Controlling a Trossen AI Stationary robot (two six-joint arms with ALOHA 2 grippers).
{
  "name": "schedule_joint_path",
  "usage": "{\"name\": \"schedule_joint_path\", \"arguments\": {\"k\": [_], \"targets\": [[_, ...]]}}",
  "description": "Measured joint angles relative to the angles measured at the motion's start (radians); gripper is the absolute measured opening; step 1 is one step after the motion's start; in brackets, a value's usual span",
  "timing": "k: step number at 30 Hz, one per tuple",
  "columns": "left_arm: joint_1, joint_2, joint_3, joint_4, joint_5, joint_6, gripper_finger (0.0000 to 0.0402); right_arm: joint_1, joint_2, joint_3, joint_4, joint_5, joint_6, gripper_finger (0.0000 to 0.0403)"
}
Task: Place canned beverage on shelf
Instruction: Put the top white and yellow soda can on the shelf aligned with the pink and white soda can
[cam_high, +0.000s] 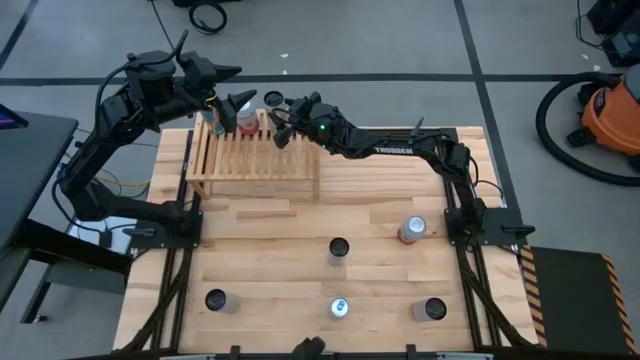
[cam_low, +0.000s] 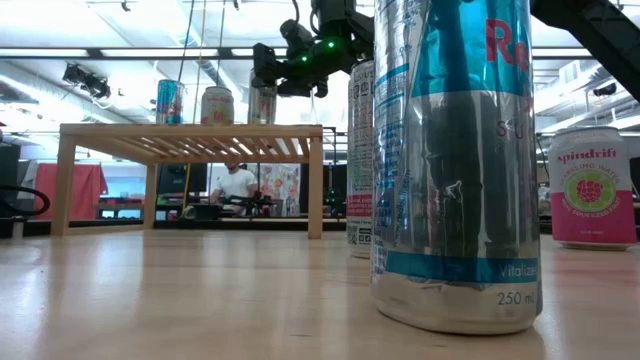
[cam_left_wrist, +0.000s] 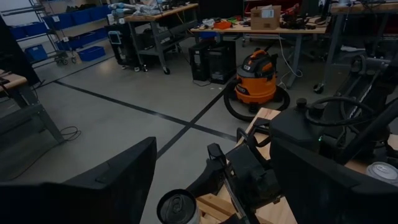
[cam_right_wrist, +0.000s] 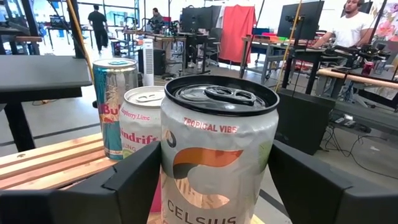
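Note:
The shelf (cam_high: 255, 160), a low light-wood slatted rack, stands at the table's far left. Three cans stand upright on its top: a blue Red Bull (cam_low: 170, 102), a pink Spindrift (cam_low: 217, 105) and a silver Celsius can (cam_right_wrist: 217, 143). My right gripper (cam_high: 282, 108) reaches in level from the right and is shut on the Celsius can. My left gripper (cam_high: 234, 88) hovers open above the shelf's far edge, with nothing between its fingers (cam_left_wrist: 124, 186). My right gripper pinches the Celsius can between its two fingers, one on each side wall (cam_right_wrist: 169, 168), below the rim. The fingers come in level from the table's right. The can stays upright, and its bottom (cam_low: 263, 120) rests on the shelf's slats.
Several loose cans stand on the near half of the table: a pink one (cam_high: 412, 230), a dark-topped one (cam_high: 339, 248), a blue Red Bull (cam_high: 340, 307) and others (cam_high: 216, 299) (cam_high: 434, 310). Bare wood lies between them and the shelf.

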Motion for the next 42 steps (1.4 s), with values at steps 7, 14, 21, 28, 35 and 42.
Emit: {"name": "schedule_joint_path", "arguments": {"k": [7, 14, 21, 28, 35, 42], "targets": [[0.0, 0.0, 0.0, 0.0, 0.0, 0.0, 0.0315, 0.0, 0.0, 0.0, 0.0, -0.003, 0.004, 0.0309], [0.0, 0.0, 0.0, 0.0, 0.0, 0.0, 0.0316, -0.001, 0.0, 0.0, 0.006, -0.032, 0.053, 0.0307], [0.0, 0.0, 0.0, -0.001, 0.0, 0.0, 0.0316, -0.005, 0.0, 0.0, -0.005, -0.032, 0.023, 0.0316], [0.0, 0.0, 0.0, -0.001, 0.0, 0.0, 0.0316, -0.006, 0.0, 0.0, -0.01, 0.02, 0.0, 0.0334], [0.0, 0.0, 0.0, -0.02, 0.0, 0.0, 0.0316, -0.006, 0.0, 0.0, -0.009, 0.019, -0.004, 0.0342], [0.0, 0.0, 0.0, -0.029, 0.0, 0.001, 0.0316, -0.002, -0.005, 0.0, -0.011, 0.019, -0.021, 0.0342]]}}
